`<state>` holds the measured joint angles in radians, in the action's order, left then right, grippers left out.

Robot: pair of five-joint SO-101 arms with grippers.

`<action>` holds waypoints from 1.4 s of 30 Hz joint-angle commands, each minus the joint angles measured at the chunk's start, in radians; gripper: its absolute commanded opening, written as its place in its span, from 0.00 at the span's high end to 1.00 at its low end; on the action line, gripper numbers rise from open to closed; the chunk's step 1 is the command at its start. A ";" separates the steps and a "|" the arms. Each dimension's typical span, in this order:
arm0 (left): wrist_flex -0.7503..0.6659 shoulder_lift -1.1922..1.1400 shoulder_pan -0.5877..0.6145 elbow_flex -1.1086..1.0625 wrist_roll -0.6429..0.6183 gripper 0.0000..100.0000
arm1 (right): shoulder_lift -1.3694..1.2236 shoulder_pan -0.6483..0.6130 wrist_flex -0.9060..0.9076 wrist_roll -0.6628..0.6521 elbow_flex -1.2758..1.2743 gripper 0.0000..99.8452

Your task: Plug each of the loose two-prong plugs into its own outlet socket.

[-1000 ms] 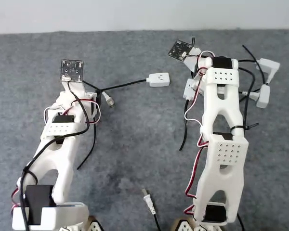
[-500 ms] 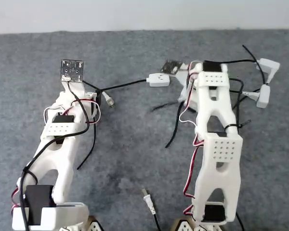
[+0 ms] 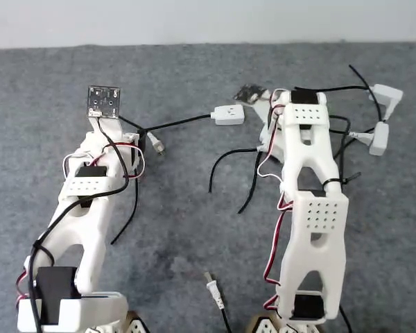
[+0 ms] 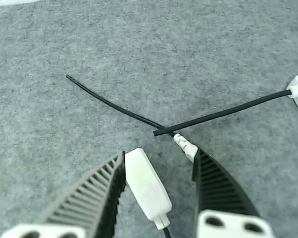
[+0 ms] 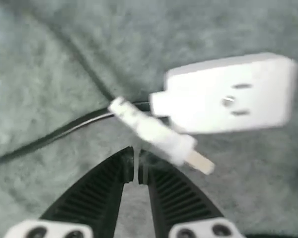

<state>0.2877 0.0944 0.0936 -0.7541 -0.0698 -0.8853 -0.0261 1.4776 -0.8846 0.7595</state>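
Your right gripper (image 5: 135, 161) is clenching hard, its jaws pressed almost together on a white two-prong plug (image 5: 154, 131). The plug is hanging tilted across the fingertips, metal prongs sticking out at its free end. It is hovering just beside the white outlet socket (image 5: 228, 94), crossing over that socket's cord end. You cannot tell whether the two are touching. The socket is lying flat on the grey carpet (image 3: 194, 222), and its black cord is running off toward your left arm.

Your left gripper (image 4: 159, 156) is standing wide open, low over the carpet. It is straddling a white connector block (image 4: 148, 186) that is lying close against one jaw. A small second plug (image 4: 185, 146) is resting by the other jaw's tip, on its own black cord.

A third plug (image 3: 213, 288) is lying near the front, between the two arm bases and well apart from both grippers. A far socket (image 3: 387, 96) and a side socket (image 3: 379, 137) are sitting close together beyond your right arm.
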 commanded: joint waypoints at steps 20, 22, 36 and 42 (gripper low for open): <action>-0.031 0.005 -0.009 0.019 0.018 0.78 | 0.461 -0.035 0.302 0.405 0.115 0.99; -0.032 0.005 -0.009 0.015 0.018 0.78 | 0.532 -0.045 0.321 0.431 0.063 0.99; -0.032 0.005 -0.008 0.010 0.018 0.78 | 1.234 -0.094 0.197 0.526 -0.776 0.99; -0.028 0.006 -0.005 0.008 0.018 0.78 | 1.546 -0.084 -0.226 0.519 -1.393 0.99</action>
<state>0.2862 0.0944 0.0936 -0.7541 -0.0698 0.4496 -0.1028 1.5205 -0.3721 -0.2532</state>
